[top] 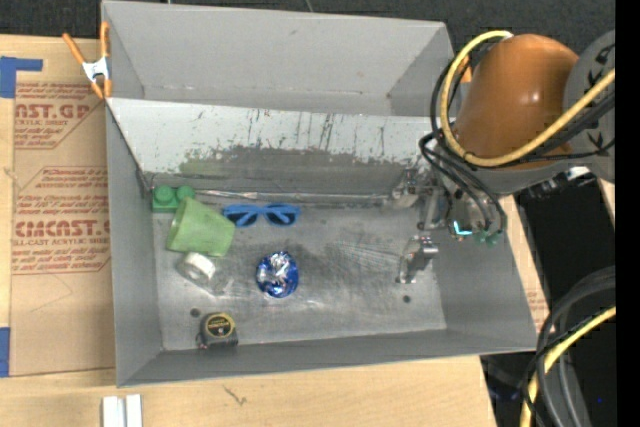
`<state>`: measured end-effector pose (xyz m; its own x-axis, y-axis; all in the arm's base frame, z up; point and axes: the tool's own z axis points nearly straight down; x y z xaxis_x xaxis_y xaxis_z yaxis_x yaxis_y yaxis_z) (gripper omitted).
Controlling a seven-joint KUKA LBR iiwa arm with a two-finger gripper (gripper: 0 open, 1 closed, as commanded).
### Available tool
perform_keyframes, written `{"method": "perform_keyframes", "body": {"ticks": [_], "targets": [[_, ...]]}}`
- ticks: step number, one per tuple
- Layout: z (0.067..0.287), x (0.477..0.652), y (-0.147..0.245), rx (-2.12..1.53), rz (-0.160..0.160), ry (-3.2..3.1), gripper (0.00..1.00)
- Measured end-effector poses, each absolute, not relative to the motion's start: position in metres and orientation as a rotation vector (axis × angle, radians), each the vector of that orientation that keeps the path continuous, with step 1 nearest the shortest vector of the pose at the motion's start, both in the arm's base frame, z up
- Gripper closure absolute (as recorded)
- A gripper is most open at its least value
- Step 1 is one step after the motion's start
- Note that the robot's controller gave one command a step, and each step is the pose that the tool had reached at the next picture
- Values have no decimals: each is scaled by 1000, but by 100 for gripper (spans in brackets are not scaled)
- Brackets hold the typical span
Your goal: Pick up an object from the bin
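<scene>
My gripper [413, 267] hangs low over the right part of the bin floor, fingers pointing down at bare metal with nothing between them. A crumpled blue foil ball [277, 275] lies on the floor well to its left. Blue sunglasses [260, 213] rest near the back wall, further left.
A green cup [199, 227] lies on its side at the left, with a small green block [170, 198] behind it and a clear white cap [197, 266] in front. A black and yellow tape measure [216, 328] sits at the front left. The orange-domed arm overhangs the bin's right wall.
</scene>
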<state>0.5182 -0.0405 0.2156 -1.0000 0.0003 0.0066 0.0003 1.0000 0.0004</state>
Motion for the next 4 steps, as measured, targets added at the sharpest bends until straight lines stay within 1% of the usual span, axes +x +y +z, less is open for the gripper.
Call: {"method": "perform_keyframes", "body": {"ticks": [1, 2, 3, 4], "targets": [[74, 583, 21, 570, 2, -3094, 0], [101, 548, 108, 543, -8, -3097, 0], [101, 536, 96, 522, -2, -3097, 0], [74, 526, 100, 479, -2, -3119, 0]]}}
